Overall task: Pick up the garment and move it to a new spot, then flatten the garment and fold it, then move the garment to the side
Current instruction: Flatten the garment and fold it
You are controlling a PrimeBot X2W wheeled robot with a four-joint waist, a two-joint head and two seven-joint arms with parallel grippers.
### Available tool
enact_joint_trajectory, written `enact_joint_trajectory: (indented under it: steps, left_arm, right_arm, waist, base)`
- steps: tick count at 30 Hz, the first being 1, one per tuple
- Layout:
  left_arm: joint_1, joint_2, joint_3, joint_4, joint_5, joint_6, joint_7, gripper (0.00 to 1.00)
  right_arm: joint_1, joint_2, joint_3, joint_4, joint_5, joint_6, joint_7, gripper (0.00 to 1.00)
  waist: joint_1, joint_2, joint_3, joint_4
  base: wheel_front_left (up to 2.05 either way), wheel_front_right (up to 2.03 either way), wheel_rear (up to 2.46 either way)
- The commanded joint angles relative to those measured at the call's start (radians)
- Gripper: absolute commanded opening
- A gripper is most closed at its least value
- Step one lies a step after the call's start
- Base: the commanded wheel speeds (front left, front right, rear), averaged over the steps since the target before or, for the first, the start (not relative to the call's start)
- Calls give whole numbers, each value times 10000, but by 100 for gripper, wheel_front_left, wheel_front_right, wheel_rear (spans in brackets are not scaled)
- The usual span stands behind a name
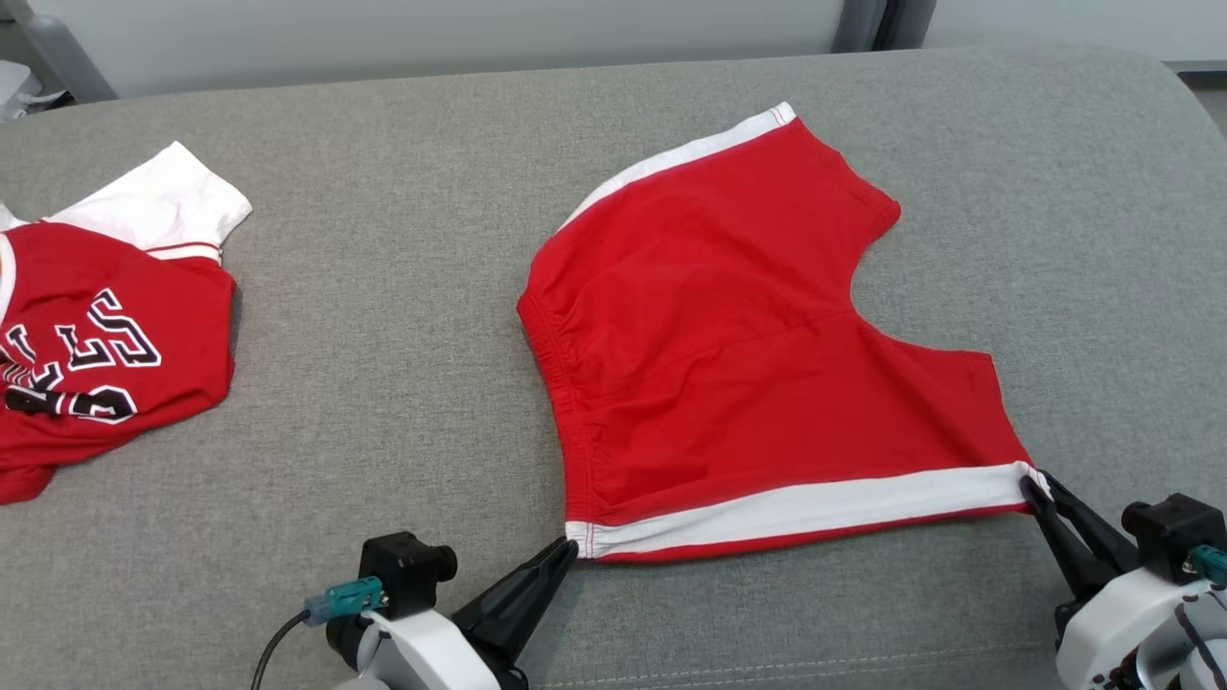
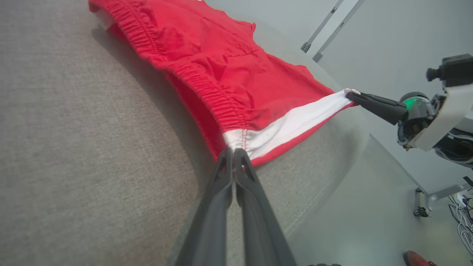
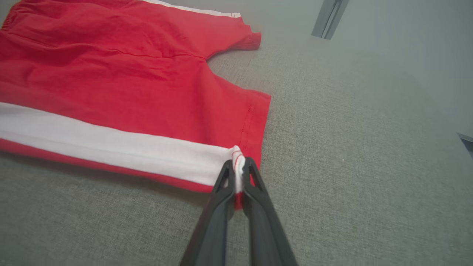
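The garment (image 1: 748, 355) is a pair of red shorts with white side stripes, spread on the grey cushioned surface (image 1: 403, 335). Its near white-striped edge is stretched between both grippers. My left gripper (image 1: 567, 550) is shut on the waistband end of that stripe, seen close up in the left wrist view (image 2: 233, 150) where the garment (image 2: 221, 70) rises away. My right gripper (image 1: 1033, 482) is shut on the leg-hem corner, where white cloth is pinched between its tips (image 3: 238, 164). The garment (image 3: 111, 85) lies flat beyond it.
A red jersey (image 1: 96, 335) with white sleeves and dark lettering lies at the left edge of the surface. The surface's near edge runs just below both grippers. Bare grey cushion lies between the jersey and the shorts and to the right.
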Motion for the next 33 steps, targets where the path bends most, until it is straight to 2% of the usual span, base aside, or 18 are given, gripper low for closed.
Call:
enact_joint_trajectory:
  steps: [1,12,14,16,17,18,19,20,21,24,27,28,33]
  left_arm:
    - [-34,205,262,-87,-138,-71,-87,0]
    - [122,213,-254,1008,-418,-71,-87,0]
    - [130,174,-263,1152,-524,-71,-87,0]
    - [109,127,-381,1314,-629,-71,-87,0]
    - [95,95,-431,1422,-694,-71,-87,8]
    - [67,71,-532,1561,-739,-71,-87,29]
    - [15,52,-637,1739,-729,-71,-87,49]
    - [-35,15,-706,1906,-722,-71,-87,84]
    - [-68,-35,-698,2056,-749,-71,-87,100]
    - [-144,-164,-290,2441,-657,-49,-87,100]
    - [42,-198,594,2416,-431,190,-87,100]
    - [282,-148,1264,2225,-126,526,-87,100]
    - [1208,-307,3674,666,1265,1494,-87,100]
  right_arm:
    - [303,-296,34,-197,-20,-2,-60,0]
    - [759,-265,749,663,269,-2,-60,0]
    - [683,-267,915,833,347,-2,-60,10]
    - [597,-254,1005,966,450,-2,-61,26]
    - [563,-237,1030,1021,513,-2,-61,39]
    - [534,-223,1063,1066,560,-2,-61,51]
    - [507,-214,1089,1095,597,-2,-61,98]
    - [481,-216,1063,1108,633,-2,-61,100]
    - [456,-218,954,1068,673,-2,-61,100]
    - [485,-264,392,772,719,-2,-61,100]
    - [604,-193,-385,107,597,-2,-61,100]
    - [701,-26,-856,-429,395,-2,-61,100]
    - [1001,662,-1707,-1811,-186,-2,-61,100]
  waist:
    - [0,0,-91,41]
    - [0,0,-445,34]
    - [0,0,-469,16]
    - [0,0,-489,-2]
    - [0,0,-501,-11]
    - [0,0,-515,-20]
    - [0,0,-535,-29]
    - [0,0,-557,-35]
    - [0,0,-578,-39]
    - [0,0,-671,-55]
    - [0,0,-806,-125]
    - [0,0,-926,-180]
    - [0,0,-1240,-160]
  base:
    - [0,0,0]
    - [0,0,0]
    - [0,0,0]
    - [0,0,0]
    - [0,0,0]
    - [0,0,0]
    - [0,0,0]
    - [0,0,0]
    - [0,0,0]
    - [0,0,0]
    - [0,0,0]
    - [0,0,0]
    - [0,0,0]
